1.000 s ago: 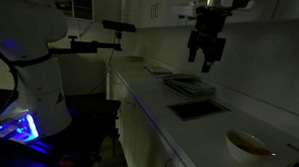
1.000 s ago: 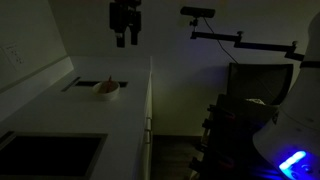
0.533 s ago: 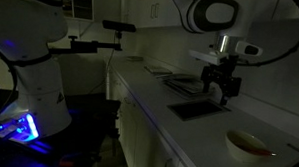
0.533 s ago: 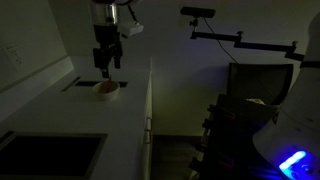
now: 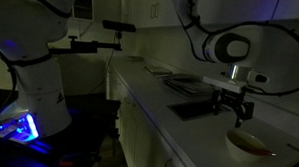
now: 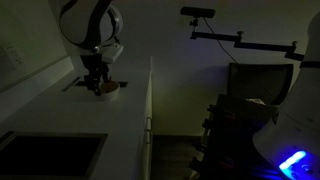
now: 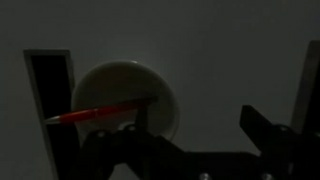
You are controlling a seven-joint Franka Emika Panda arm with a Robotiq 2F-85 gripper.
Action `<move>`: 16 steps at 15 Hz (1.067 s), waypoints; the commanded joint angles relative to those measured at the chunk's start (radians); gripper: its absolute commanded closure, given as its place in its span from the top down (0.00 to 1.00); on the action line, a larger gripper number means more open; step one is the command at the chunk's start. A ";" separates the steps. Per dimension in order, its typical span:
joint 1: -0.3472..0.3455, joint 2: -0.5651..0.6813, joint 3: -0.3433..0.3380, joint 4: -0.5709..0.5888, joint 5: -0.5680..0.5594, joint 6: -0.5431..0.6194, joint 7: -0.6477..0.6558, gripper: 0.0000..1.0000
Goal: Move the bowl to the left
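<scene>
The scene is dim. The bowl [image 5: 249,145] is a small, round, pale dish on the white counter, also seen in the exterior view from the other end [image 6: 107,88]. In the wrist view the bowl [image 7: 120,95] has a thin red streak across it. My gripper [image 5: 240,115] hangs just above and beside the bowl, and shows low over it in an exterior view [image 6: 97,82]. In the wrist view the gripper [image 7: 200,128] is open and empty. One dark finger [image 7: 140,125] overlaps the bowl's near edge and the other [image 7: 262,125] is off to its right.
A dark rectangle is set in the counter beside the bowl, also seen in the wrist view [image 7: 48,88]. More flat items [image 5: 190,83] lie farther along. Another dark rectangle [image 6: 50,150] is set in the counter. The counter's edge [image 6: 150,110] drops off beside the bowl.
The gripper has come down from high above the counter and moved along it to just over the bowl. The bowl has not moved.
</scene>
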State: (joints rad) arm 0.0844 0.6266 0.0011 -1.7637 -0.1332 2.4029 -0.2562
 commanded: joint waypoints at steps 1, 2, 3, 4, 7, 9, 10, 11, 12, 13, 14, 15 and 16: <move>0.010 0.096 0.001 0.150 -0.041 -0.100 0.045 0.96; 0.014 0.120 -0.001 0.182 -0.046 -0.119 0.049 0.94; 0.020 0.143 -0.007 0.212 -0.053 -0.136 0.058 0.85; 0.027 0.165 -0.013 0.241 -0.060 -0.154 0.071 0.84; 0.033 0.216 -0.017 0.310 -0.081 -0.200 0.096 0.51; 0.033 0.243 -0.014 0.346 -0.084 -0.220 0.103 0.36; 0.033 0.255 -0.013 0.362 -0.084 -0.231 0.102 0.31; 0.036 0.265 -0.015 0.375 -0.087 -0.237 0.103 0.26; 0.037 0.274 -0.016 0.386 -0.089 -0.243 0.103 0.13; 0.038 0.281 -0.017 0.395 -0.090 -0.241 0.106 0.04; 0.038 0.287 -0.017 0.403 -0.090 -0.242 0.105 0.01; 0.038 0.290 -0.019 0.409 -0.090 -0.244 0.108 0.00; 0.037 0.290 -0.020 0.416 -0.092 -0.246 0.111 0.00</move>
State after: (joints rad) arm 0.1070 0.8946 -0.0046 -1.3966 -0.1984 2.2026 -0.1868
